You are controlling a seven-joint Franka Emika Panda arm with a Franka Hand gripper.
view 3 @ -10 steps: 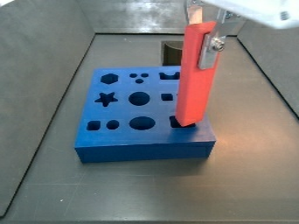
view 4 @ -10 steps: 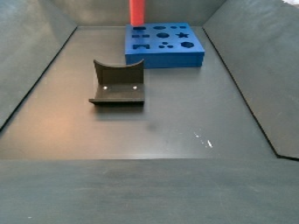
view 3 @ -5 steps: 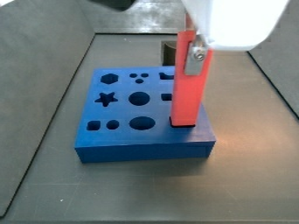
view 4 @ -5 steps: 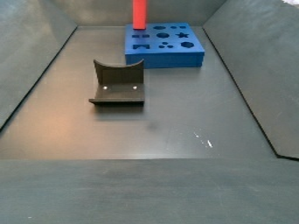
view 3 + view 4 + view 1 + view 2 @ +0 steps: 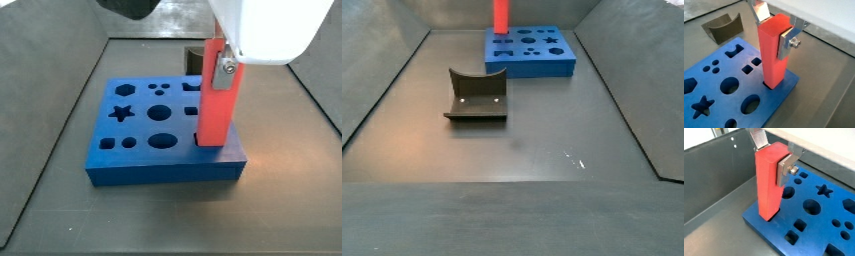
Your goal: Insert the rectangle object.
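Note:
The rectangle object (image 5: 773,55) is a red-orange bar standing upright, also seen in another wrist view (image 5: 767,188). Its lower end is at the mouth of a hole at a corner of the blue block (image 5: 774,95), which has several shaped holes. My gripper (image 5: 774,35) is shut on the bar near its top, one silver finger (image 5: 787,44) flat against its side. Both side views show the bar (image 5: 214,110) (image 5: 500,15) on the block (image 5: 160,172) (image 5: 543,68). The gripper (image 5: 218,65) shows under the white wrist; it is out of frame in a side view.
A dark grey curved piece (image 5: 476,95) stands on the floor apart from the block, also in a wrist view (image 5: 723,26). Grey walls (image 5: 711,173) enclose the dark floor (image 5: 543,140).
The bar went from tilted to upright and has come down a little to the corner hole, with the gripper coming down with it.

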